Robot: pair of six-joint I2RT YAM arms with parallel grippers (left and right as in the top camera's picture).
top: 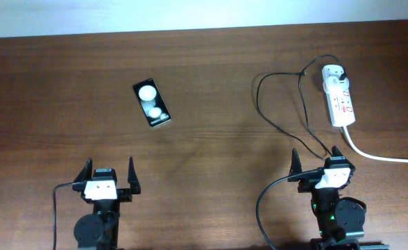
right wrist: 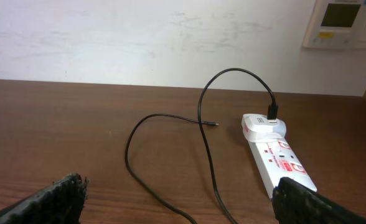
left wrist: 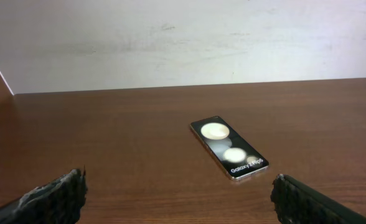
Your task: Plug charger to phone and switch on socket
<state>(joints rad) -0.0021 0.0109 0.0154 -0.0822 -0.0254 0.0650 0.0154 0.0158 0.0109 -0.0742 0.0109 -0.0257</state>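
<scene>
Desk [top: 211, 160] surface is dark brown wood and carries the phone [top: 152, 104], the socket [top: 338, 96] and the charger [top: 259, 104]. A pale wall [left wrist: 170, 43] runs behind it. A white wall panel [right wrist: 343, 23] with a small display hangs above the socket; its writing is too small to read.

A thick white cord [top: 377, 156] leaves the near end of the socket and runs off to my right. Nothing lies between either hand and the items.

The phone [left wrist: 228, 147] lies flat, screen up, at an angle. Its screen shows pale round shapes, and the white text near its near edge begins "Galaxy"; the rest is unclear. The socket [right wrist: 276, 149] bears red markings that I cannot read.

My left hand [top: 109, 167] has its fingers spread apart and holds nothing. The phone lies ahead of it and slightly to the right, well apart.

My right hand [top: 315, 156] also has its fingers spread apart and holds nothing. The socket lies ahead and to the right. A black plug [right wrist: 272, 113] sits in the socket's far end. From it the charger [right wrist: 236, 70] arches up, then loops across the desk to the left. One strand passes close below this hand. The small free plug [right wrist: 215, 124] rests on the desk just left of the socket.
</scene>
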